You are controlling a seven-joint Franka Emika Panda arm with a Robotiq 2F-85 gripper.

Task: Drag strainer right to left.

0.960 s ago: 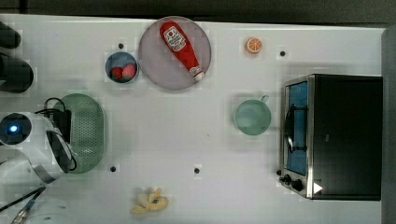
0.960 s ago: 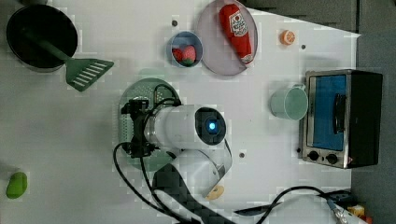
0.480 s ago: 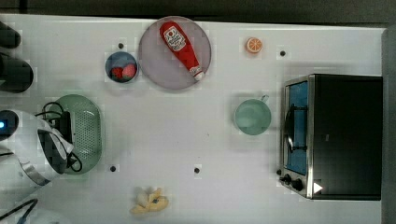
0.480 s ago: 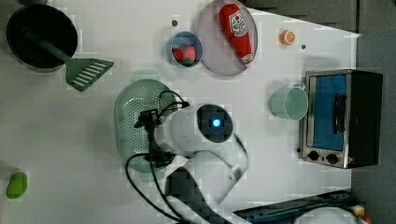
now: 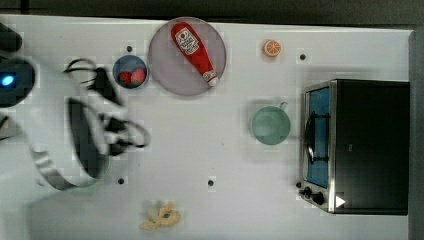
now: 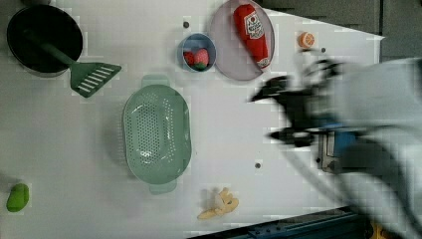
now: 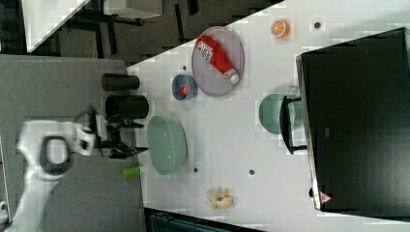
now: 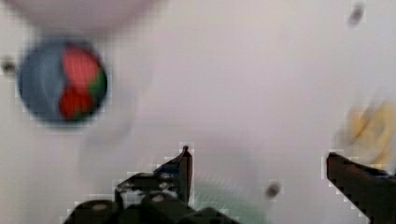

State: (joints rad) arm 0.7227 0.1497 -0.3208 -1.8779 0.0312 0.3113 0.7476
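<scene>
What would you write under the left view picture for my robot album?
Pale green strainer rests free on the white table, the blurred gripper open and well off toward the left view's right.

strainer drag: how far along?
Looks done or nearly: the strainer lies free on the table, below the strawberry bowl in the left view. In hand: nothing; the tool is open and empty, off the strainer. Left: nothing obvious, perhaps parking the arm.
</scene>
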